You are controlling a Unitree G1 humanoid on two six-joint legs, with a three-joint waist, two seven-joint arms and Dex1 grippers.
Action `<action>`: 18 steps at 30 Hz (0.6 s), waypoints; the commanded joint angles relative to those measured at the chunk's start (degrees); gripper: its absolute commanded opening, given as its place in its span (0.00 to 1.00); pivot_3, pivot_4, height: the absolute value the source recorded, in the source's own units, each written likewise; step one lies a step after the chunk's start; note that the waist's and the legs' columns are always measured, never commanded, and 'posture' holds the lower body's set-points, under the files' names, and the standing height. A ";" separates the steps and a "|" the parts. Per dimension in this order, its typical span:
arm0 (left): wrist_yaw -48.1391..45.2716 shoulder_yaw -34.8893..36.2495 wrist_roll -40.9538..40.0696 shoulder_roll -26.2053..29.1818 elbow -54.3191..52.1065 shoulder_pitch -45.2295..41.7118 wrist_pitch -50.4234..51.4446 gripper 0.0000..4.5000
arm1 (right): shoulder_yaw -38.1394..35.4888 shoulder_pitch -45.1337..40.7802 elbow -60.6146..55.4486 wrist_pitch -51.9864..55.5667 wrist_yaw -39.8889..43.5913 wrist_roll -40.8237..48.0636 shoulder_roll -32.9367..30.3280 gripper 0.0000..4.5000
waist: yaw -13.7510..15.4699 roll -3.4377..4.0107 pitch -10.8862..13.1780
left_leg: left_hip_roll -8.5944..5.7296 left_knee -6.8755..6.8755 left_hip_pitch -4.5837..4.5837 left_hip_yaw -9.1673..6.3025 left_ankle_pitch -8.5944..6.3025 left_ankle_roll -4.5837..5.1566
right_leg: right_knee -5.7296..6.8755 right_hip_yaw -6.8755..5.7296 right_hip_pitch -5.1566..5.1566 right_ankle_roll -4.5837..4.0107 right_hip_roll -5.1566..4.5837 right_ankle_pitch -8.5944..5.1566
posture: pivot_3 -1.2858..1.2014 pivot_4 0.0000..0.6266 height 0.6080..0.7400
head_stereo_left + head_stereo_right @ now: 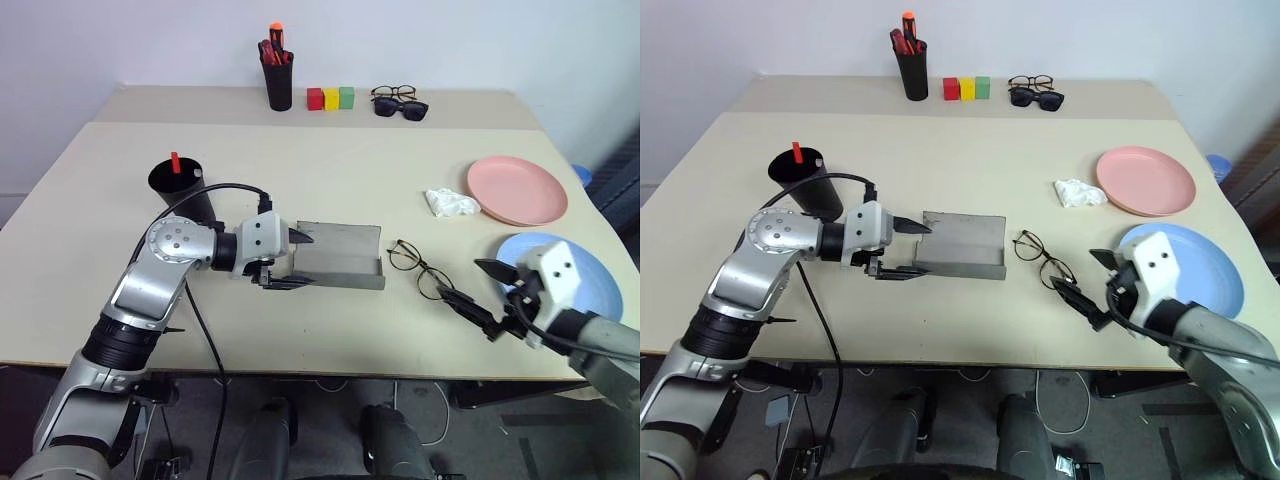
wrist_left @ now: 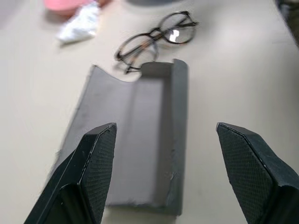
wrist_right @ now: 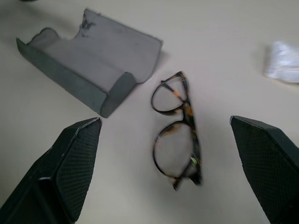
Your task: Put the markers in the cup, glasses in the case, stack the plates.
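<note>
Nearest the camera, at the lower right of the head views, the right gripper (image 1: 478,293) hangs just above the bench (image 1: 330,160) with its fingers spread wide and nothing between them. They aim up and to the left in the frame, straight at the glasses (image 1: 418,268), which lie on the bench just beyond the fingertips. In the right wrist view the glasses (image 3: 177,130) sit squarely between the two fingers, and their long axis, lens to lens, runs along the line of reach rather than across it. My reading is that this arm is the nearer one and that closing on the frame would take it across its narrow way.

At frame centre the case (image 1: 338,256) lies open just left of the glasses, close but apart, its long side running left to right. The left gripper (image 1: 295,260) hovers at the case's left end, fingers also well apart and empty.

Further off, the cup (image 1: 180,185) at centre left has one marker (image 1: 175,162) standing in it, and the pink plate (image 1: 517,190) and blue plate (image 1: 585,275) lie side by side at right, unstacked.
</note>
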 commanded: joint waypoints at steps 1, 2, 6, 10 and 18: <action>0.00 2.22 -4.85 1.92 -3.67 0.79 8.83 0.77 | 5.48 -6.55 4.53 2.05 1.94 -2.66 -1.78 1.00 | -0.05 -0.01 0.01 | 0.00 0.01 -0.01 0.00 0.00 0.00 | 0.00 -0.01 0.00 0.00 0.01 0.00 | 0.52 0.24 1.00; 0.61 2.49 -5.30 2.50 -4.88 1.58 10.08 0.77 | 7.37 -8.56 6.28 2.13 2.75 -3.86 -2.06 1.00 | -0.03 -0.02 0.01 | -0.01 0.01 -0.01 0.00 0.00 0.00 | -0.01 -0.01 0.00 0.00 0.00 0.00 | 0.52 0.24 1.00; 1.62 3.98 -6.30 5.44 -9.84 5.60 11.95 0.77 | 11.91 -13.46 11.62 1.04 6.56 -7.46 -2.86 1.00 | -0.12 -0.03 0.02 | -0.02 -0.05 -0.02 0.00 0.00 0.00 | -0.01 -0.01 -0.03 0.03 0.02 -0.01 | 0.52 0.24 1.00; 2.50 6.14 -7.26 8.70 -13.56 9.63 12.60 0.77 | 13.35 -15.87 15.31 0.38 9.83 -9.96 -3.65 1.00 | -0.27 -0.02 0.02 | 0.00 -0.07 0.00 0.01 0.00 0.00 | 0.01 -0.01 -0.07 0.02 0.06 -0.01 | 0.52 0.24 1.00; 5.94 7.79 -8.85 10.57 -18.74 14.91 14.67 0.78 | 15.95 -22.05 21.12 1.29 12.81 -13.72 -2.63 0.94 | -0.25 -0.01 0.03 | 0.00 -0.06 0.00 0.03 0.00 0.00 | 0.01 -0.01 -0.07 0.02 0.05 -0.01 | 0.52 0.24 1.00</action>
